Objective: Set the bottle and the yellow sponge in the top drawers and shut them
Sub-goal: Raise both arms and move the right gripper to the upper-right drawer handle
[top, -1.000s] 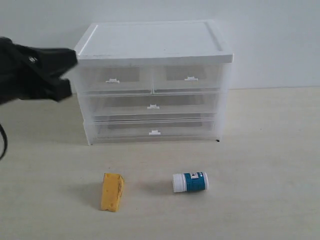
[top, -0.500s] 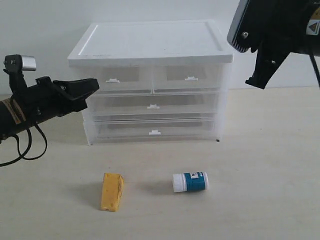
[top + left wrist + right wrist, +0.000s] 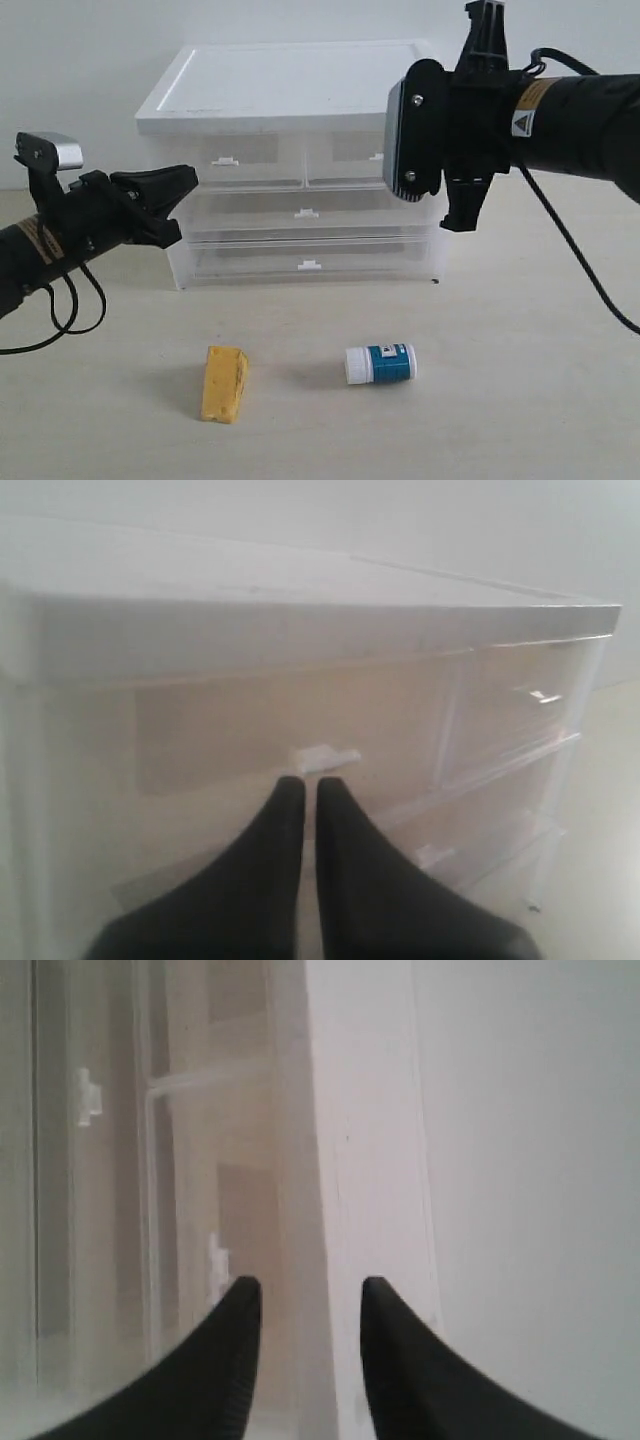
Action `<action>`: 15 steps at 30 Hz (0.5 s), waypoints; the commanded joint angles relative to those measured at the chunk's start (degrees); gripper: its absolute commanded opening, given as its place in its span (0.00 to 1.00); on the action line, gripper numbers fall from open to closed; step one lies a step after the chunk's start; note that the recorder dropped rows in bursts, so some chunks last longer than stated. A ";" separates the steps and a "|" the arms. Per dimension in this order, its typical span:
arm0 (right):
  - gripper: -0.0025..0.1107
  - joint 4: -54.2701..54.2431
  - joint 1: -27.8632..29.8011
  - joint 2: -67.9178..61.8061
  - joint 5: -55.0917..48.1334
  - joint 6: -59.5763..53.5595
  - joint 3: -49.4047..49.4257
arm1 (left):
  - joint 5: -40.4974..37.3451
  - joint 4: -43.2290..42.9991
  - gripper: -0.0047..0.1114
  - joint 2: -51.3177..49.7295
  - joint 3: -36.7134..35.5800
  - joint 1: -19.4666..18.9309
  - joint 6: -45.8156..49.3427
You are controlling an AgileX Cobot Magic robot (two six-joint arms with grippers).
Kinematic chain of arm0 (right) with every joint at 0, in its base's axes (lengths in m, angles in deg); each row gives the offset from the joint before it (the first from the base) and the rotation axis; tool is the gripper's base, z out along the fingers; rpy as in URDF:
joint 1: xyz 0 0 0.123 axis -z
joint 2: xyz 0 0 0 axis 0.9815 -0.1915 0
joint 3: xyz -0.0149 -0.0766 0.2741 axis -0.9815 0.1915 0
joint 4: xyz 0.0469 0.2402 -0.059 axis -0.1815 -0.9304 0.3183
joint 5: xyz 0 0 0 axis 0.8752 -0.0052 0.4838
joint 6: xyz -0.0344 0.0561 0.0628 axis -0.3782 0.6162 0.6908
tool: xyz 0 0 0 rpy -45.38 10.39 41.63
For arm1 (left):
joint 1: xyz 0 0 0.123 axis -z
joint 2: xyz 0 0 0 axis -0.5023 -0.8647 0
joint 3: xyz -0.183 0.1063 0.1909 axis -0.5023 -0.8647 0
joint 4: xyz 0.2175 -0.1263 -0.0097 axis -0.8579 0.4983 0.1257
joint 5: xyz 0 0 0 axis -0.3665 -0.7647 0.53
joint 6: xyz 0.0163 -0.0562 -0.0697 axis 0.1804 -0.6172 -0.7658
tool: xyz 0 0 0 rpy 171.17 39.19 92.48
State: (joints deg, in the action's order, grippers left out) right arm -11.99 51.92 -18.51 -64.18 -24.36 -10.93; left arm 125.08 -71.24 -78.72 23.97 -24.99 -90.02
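Note:
The bottle [image 3: 381, 364] lies on its side on the table in front of the cabinet, and the yellow sponge [image 3: 224, 384] lies to its left. Both top drawers are closed: the left one [image 3: 240, 160] [image 3: 230, 730] and the right one [image 3: 345, 152] [image 3: 510, 705]. My left gripper [image 3: 185, 180] [image 3: 303, 782] is shut and empty, just short of the left drawer's handle tab [image 3: 325, 755]. My right gripper [image 3: 408, 140] [image 3: 310, 1285] is open and empty, rolled sideways at the cabinet's upper right corner, where it covers part of the right drawer.
The white cabinet top [image 3: 300, 85] [image 3: 370, 1160] sits over two full-width drawers [image 3: 305, 212], both closed. The pale table [image 3: 520, 380] runs in front, with a white wall behind. Black cables hang from both arms.
My right arm has swung down and left, from the upper right to in front of the cabinet's upper right corner. My left gripper has settled slightly lower beside the cabinet. Bottle and sponge are unmoved.

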 commanded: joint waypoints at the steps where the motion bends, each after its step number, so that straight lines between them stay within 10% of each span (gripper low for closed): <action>1: 0.36 -0.07 -0.95 -2.34 -0.72 -0.94 -0.15 | -4.65 0.42 0.07 -0.04 4.94 -0.22 0.96; 15: 0.36 -1.53 -0.84 -10.64 9.89 -7.75 -0.35 | -2.71 1.01 0.07 -6.14 8.73 0.02 0.46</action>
State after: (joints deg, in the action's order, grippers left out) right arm -11.99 51.06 -28.53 -56.45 -29.81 -10.93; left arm 121.59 -71.21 -84.35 31.56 -24.99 -88.92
